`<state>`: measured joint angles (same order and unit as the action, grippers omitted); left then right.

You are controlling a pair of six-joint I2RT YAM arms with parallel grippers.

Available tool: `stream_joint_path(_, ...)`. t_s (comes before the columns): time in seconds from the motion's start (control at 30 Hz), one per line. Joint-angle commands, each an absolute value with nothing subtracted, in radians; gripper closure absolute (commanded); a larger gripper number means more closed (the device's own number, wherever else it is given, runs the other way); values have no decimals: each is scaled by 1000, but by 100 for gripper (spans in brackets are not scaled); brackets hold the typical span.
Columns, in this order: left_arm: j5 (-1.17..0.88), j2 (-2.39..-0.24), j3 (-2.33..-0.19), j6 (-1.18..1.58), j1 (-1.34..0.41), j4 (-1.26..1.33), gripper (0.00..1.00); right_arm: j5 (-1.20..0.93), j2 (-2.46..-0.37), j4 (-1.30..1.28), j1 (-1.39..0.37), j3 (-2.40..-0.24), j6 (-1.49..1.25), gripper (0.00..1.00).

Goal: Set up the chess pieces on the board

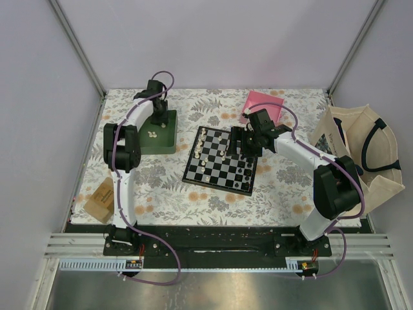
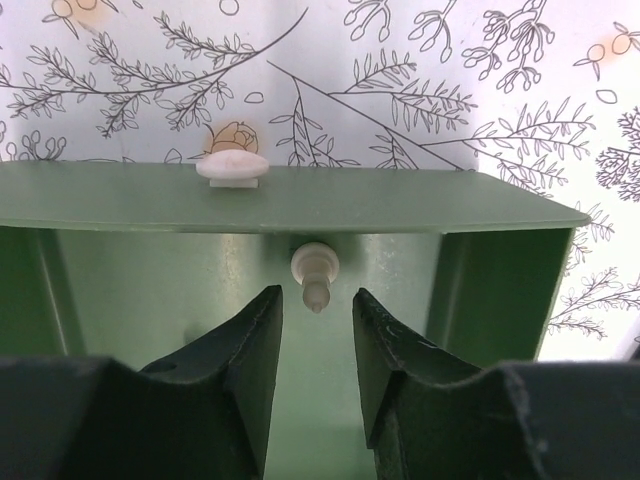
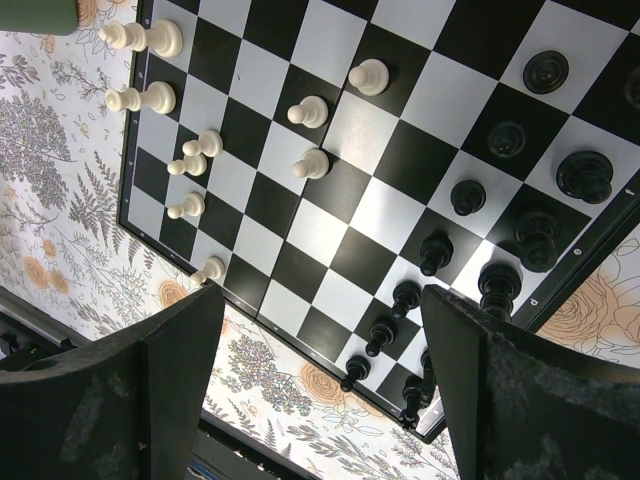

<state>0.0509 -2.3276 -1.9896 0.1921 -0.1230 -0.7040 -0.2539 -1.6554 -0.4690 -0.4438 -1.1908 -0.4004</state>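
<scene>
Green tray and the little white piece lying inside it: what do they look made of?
The green tray looks like thin moulded plastic with a semi-matt finish: even colour and a soft sheen along its rim. The white piece seems plastic too, smooth and cream, with rounded moulded edges; painted wood cannot be ruled out.

Board (image 1: pixel 216 169) at frame centre; tray (image 1: pixel 164 139) left of it, holding pieces (image 1: pixel 151 134); box (image 1: pixel 263 100) at upper right of board; bag (image 1: pixel 386 184) at far right.
</scene>
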Motion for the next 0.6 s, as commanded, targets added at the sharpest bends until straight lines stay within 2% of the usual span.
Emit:
stream_joint_path(0.0,28,-2330,-2046,192,-114,-707,63,-265,-1660,-466,-436,-1226,-387,11)
stream_joint_path(0.57,21,-2339,-2068,196,-109,-709,71,-264,-1660,-465,-434,-1224,-387,11)
